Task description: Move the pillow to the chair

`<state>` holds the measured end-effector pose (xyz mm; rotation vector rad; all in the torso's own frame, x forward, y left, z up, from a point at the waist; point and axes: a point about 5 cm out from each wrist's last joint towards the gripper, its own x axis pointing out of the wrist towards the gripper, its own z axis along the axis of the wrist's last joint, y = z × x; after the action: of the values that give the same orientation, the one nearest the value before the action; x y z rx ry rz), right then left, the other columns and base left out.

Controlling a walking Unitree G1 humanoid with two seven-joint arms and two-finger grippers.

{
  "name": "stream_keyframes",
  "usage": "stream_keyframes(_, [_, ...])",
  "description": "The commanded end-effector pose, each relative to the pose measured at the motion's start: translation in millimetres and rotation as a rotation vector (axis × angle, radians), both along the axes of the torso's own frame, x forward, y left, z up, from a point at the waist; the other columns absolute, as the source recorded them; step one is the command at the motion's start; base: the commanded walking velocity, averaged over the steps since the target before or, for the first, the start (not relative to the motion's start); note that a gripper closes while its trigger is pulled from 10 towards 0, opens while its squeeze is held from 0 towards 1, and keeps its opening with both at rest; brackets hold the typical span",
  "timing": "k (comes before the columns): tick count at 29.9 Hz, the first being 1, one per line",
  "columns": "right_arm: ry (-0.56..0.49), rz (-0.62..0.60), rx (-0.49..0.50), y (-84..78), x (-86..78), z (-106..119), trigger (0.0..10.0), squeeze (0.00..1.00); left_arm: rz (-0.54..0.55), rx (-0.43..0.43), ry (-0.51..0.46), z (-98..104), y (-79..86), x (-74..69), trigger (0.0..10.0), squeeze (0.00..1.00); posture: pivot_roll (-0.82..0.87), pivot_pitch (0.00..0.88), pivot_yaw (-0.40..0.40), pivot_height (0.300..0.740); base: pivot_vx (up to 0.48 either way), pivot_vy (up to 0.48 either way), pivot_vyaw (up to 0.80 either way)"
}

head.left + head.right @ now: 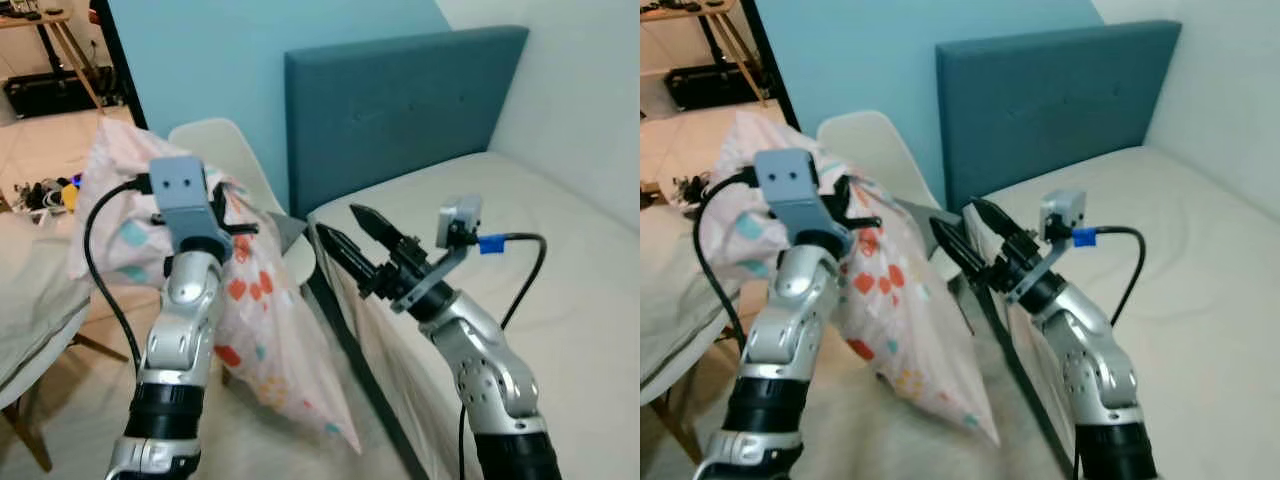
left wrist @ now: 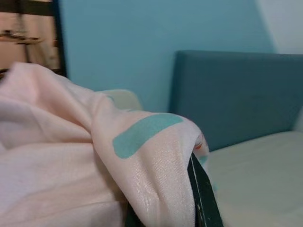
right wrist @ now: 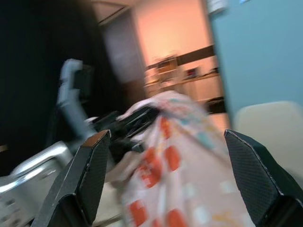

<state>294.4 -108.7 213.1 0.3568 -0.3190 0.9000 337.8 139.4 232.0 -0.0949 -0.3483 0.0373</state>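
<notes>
- Left eye view had the left gripper (image 1: pixel 232 228) clamped on a bunched fold of the pillow (image 1: pixel 265 330), held up over the gap between the chair (image 1: pixel 235 160) and the bed (image 1: pixel 560 260).
- Right gripper (image 1: pixel 345 238) was near the pillow's right side, fingers spread wide, holding nothing.
- Risk: the hold was on cover fabric only, with most of the pillow hanging below, so the fold could slip out of the fingers.
- Risk: the low-hanging corner could snag on the bed edge or the chair seat during the swing left, likely dragging the pillow short of the seat.
- Risk: the open right fingers could catch the fabric.
- No brand, label or readable writing was visible.
</notes>
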Motion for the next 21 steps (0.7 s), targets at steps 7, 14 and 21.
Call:
stream_keyframes(7, [-0.008, 0.021, 0.007, -0.8, -2.0, 2.8, 10.0, 0.0, 0.009, 0.018, -0.113, 20.6, -0.6, -3.5, 10.0, 0.0, 0.02, 0.014, -0.008, 0.74, 0.0, 0.0, 0.79])
stream_keyframes(14, [-0.006, 0.033, 0.005, 0.0, -2.9, 2.4, 10.0, 0.0, 0.014, 0.027, -0.111, 19.9, -1.0, -3.1, 10.0, 0.0, 0.02, 0.008, -0.008, 0.74, 0.0, 0.0, 0.79])
stream_keyframes(21, [-0.01, 0.049, 0.008, 1.2, -4.5, 3.2, 10.0, 0.0, 0.023, 0.033, -0.116, 20.3, -0.2, -3.7, 10.0, 0.0, 0.02, 0.013, -0.008, 0.74, 0.0, 0.0, 0.79])
